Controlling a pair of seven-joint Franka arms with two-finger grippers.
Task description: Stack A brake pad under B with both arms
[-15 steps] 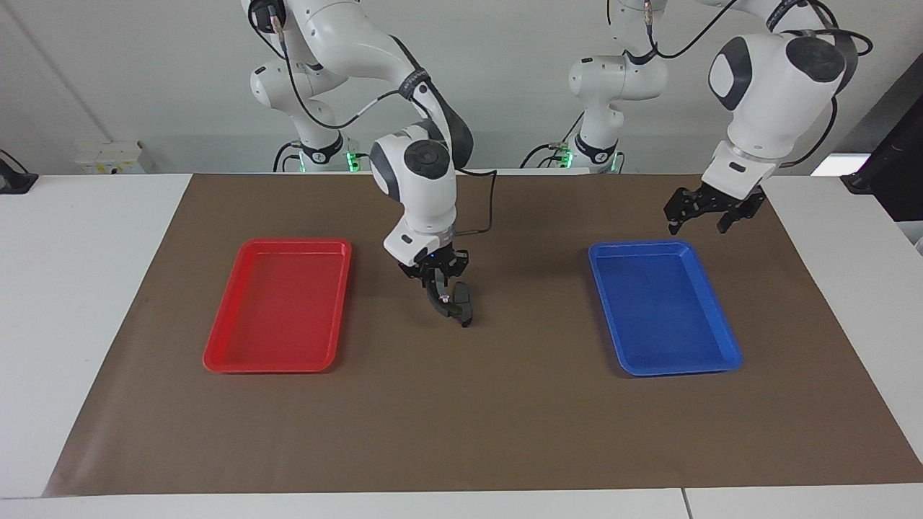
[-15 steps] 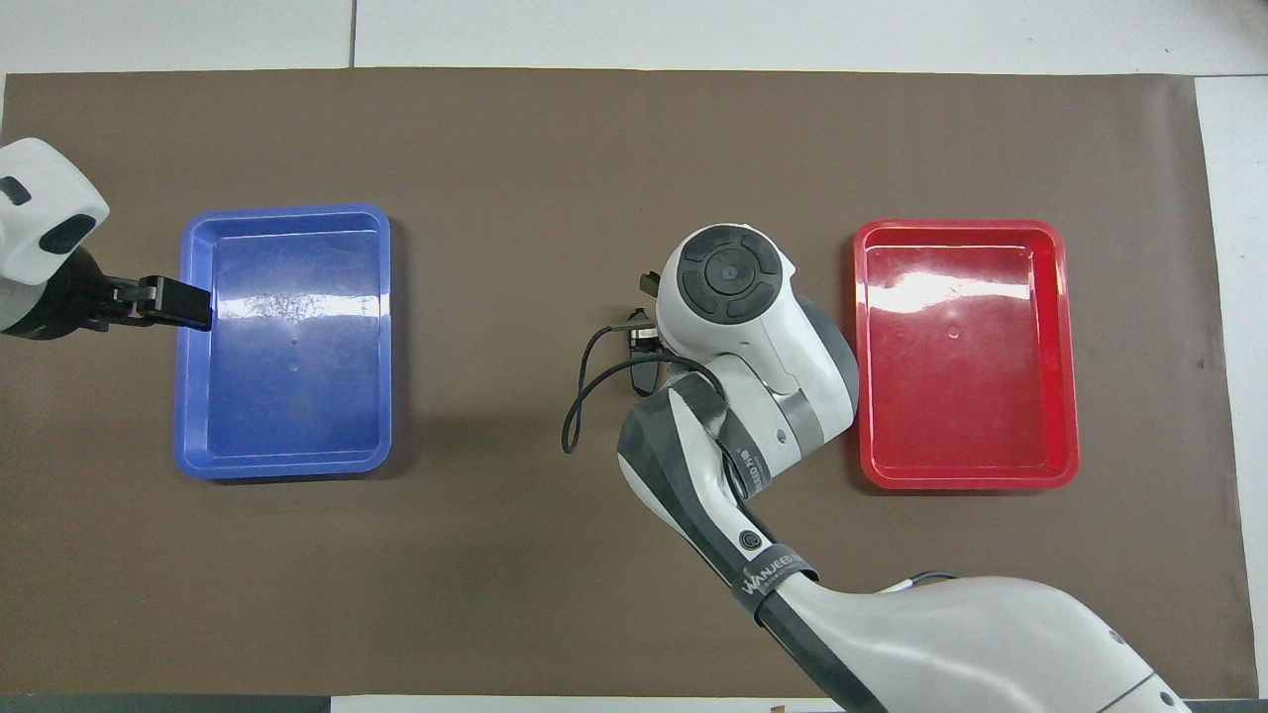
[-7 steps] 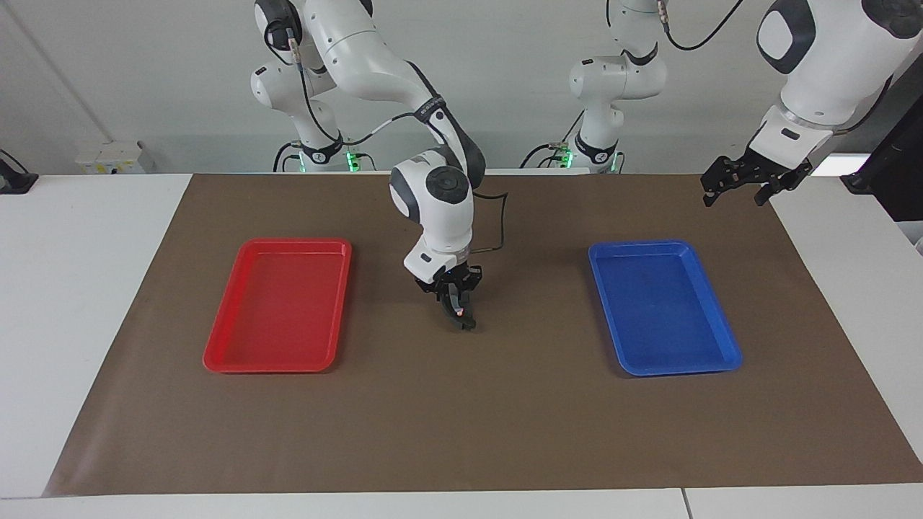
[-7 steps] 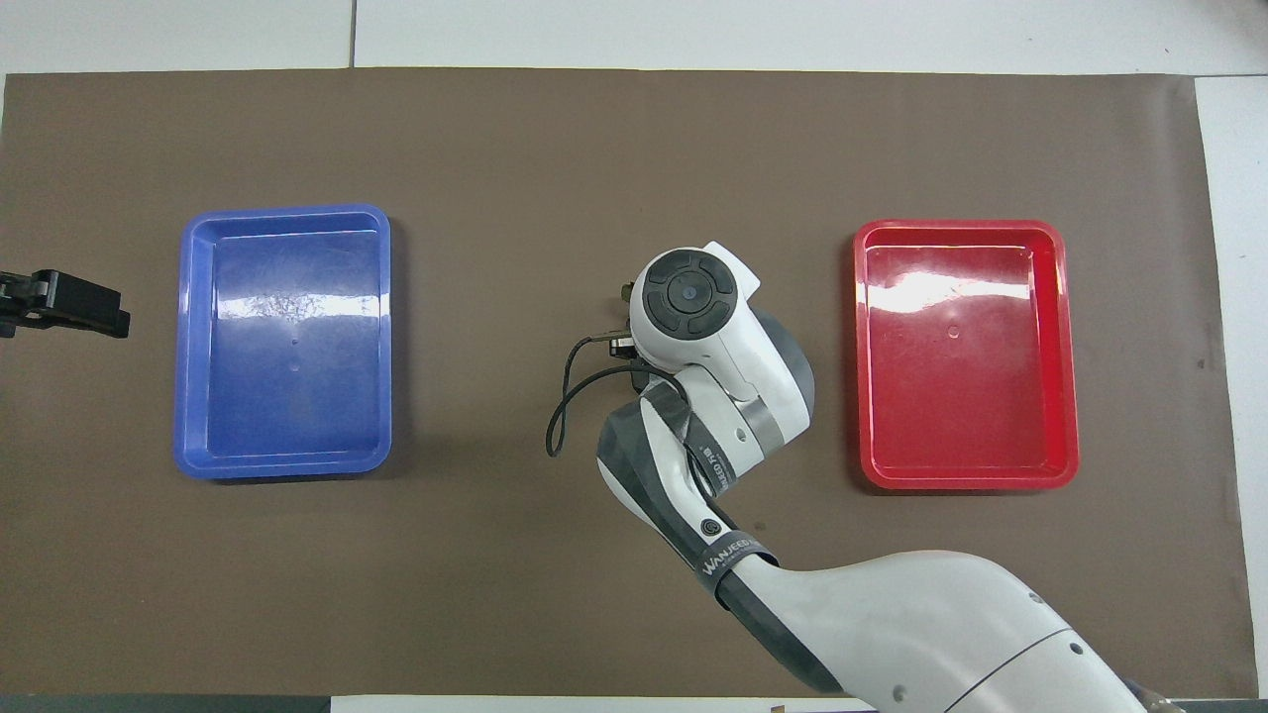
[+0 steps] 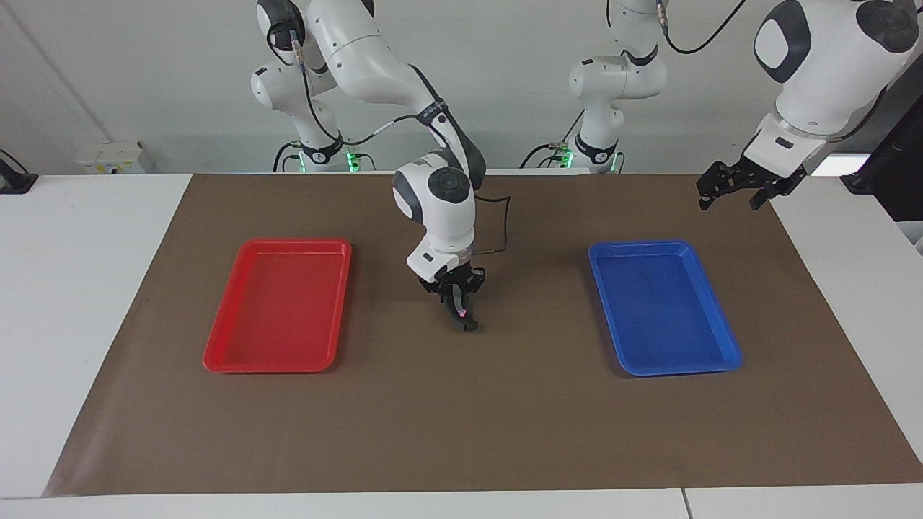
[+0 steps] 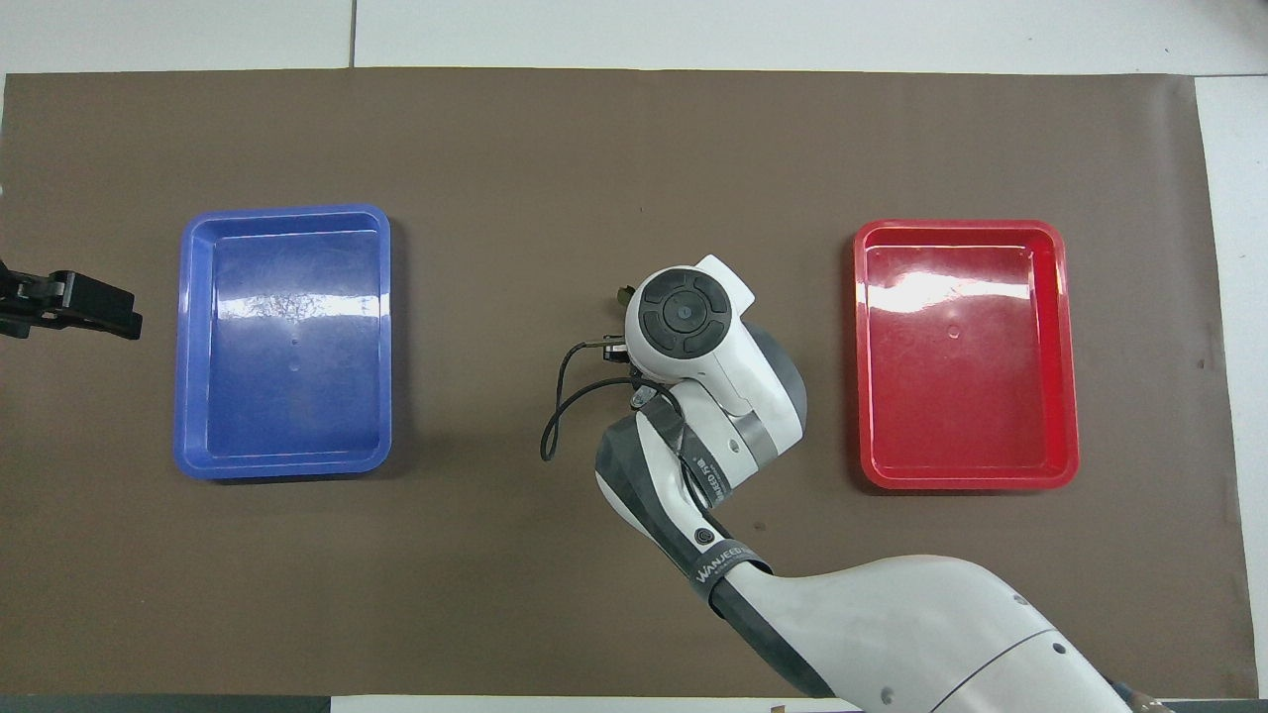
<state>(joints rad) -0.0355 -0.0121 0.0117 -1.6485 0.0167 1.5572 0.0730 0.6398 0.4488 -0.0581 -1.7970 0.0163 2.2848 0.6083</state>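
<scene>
My right gripper [image 5: 459, 304] hangs low over the middle of the brown mat, between the two trays. It is shut on B [image 5: 469, 326], the long black curved piece, which points down with its lower end at the mat. A small bright spot shows on B just below the fingers. I cannot make out the short dark-grey A brake pad apart from B. In the overhead view the right arm's wrist [image 6: 684, 317] covers the gripper and both pieces. My left gripper [image 5: 734, 191] is open and empty, raised over the mat's edge at the left arm's end; it also shows in the overhead view [image 6: 94, 305].
An empty red tray [image 5: 277, 306] lies toward the right arm's end and an empty blue tray [image 5: 663, 306] toward the left arm's end. The brown mat [image 5: 461, 432] covers most of the white table. A black cable [image 6: 555, 416] loops from the right wrist.
My right gripper has shifted a little toward the left arm's end with B and turned it more upright. My left gripper has risen and drawn away from the blue tray to the mat's edge.
</scene>
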